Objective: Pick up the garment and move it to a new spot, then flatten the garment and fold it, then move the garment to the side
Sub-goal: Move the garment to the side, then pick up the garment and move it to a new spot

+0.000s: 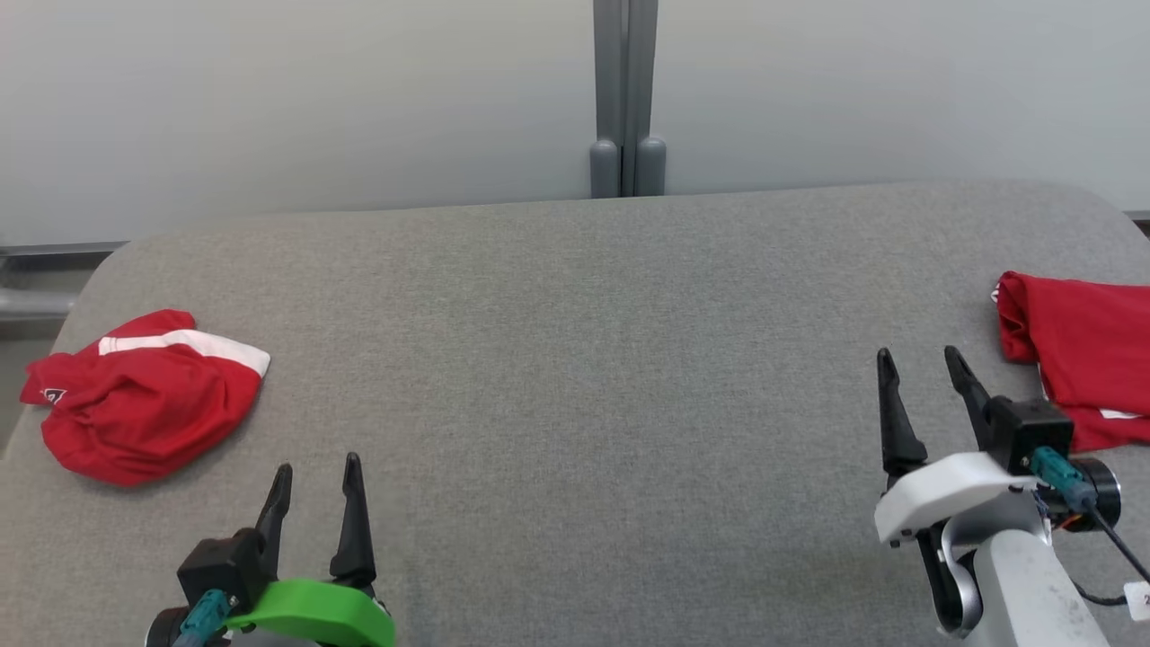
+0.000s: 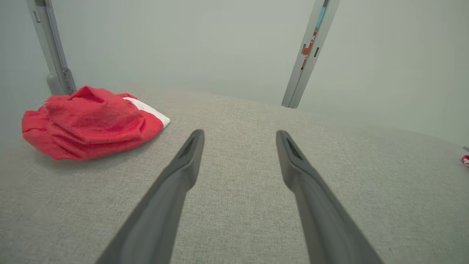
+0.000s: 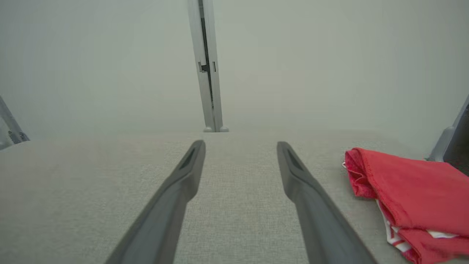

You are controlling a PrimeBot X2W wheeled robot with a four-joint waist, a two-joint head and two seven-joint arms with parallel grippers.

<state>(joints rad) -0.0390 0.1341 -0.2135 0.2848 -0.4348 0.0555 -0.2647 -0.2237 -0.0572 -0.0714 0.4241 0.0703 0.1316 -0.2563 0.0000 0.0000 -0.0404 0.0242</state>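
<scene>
Both my claws stand apart and empty: the left claw [image 1: 318, 462] and right claw [image 1: 918, 352] hover low over the grey bench [image 1: 575, 359]. The garment [image 1: 144, 395] is a crumpled red heap with a white band. It lies near the bench's left edge, beyond my left claw and off to its left. A folded pile [image 1: 1087, 350] sits just beside my right claw. I judge the pick-up not yet begun. The heap is bunched, so a shallow pinch may catch one layer and merely drag it, or nudge it over the edge. Seizing a buried fold would leave it twisted for flattening, and a careless right swing could disturb the pile.
</scene>
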